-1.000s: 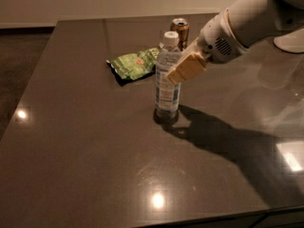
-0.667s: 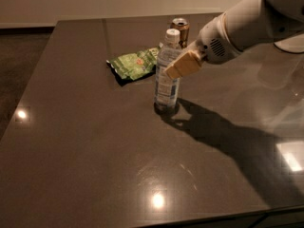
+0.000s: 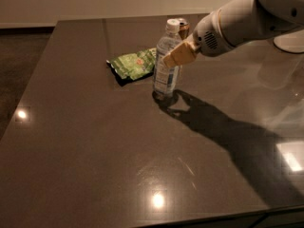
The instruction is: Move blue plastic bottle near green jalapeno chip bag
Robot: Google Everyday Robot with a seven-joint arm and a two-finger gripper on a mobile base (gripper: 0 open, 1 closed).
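Note:
The blue plastic bottle [image 3: 166,61], clear with a white cap and a white-and-blue label, stands upright on the dark table [image 3: 95,151], just right of the green jalapeno chip bag [image 3: 134,65]. The bag lies flat and crinkled, with an orange-red logo. My gripper [image 3: 176,56] reaches in from the right on a white arm [image 3: 237,18]. Its tan fingers [image 3: 179,54] sit around the bottle's upper body, shut on it.
A brown-gold drink can [image 3: 182,26] stands right behind the bottle, partly hidden by it and by my gripper. A white round object [image 3: 290,42] sits at the table's far right edge. The arm casts a dark shadow [image 3: 223,132] across the table's right half.
The bottle, held by my gripper, has moved back and slightly left towards the chip bag and the can. The bag and can have not moved.

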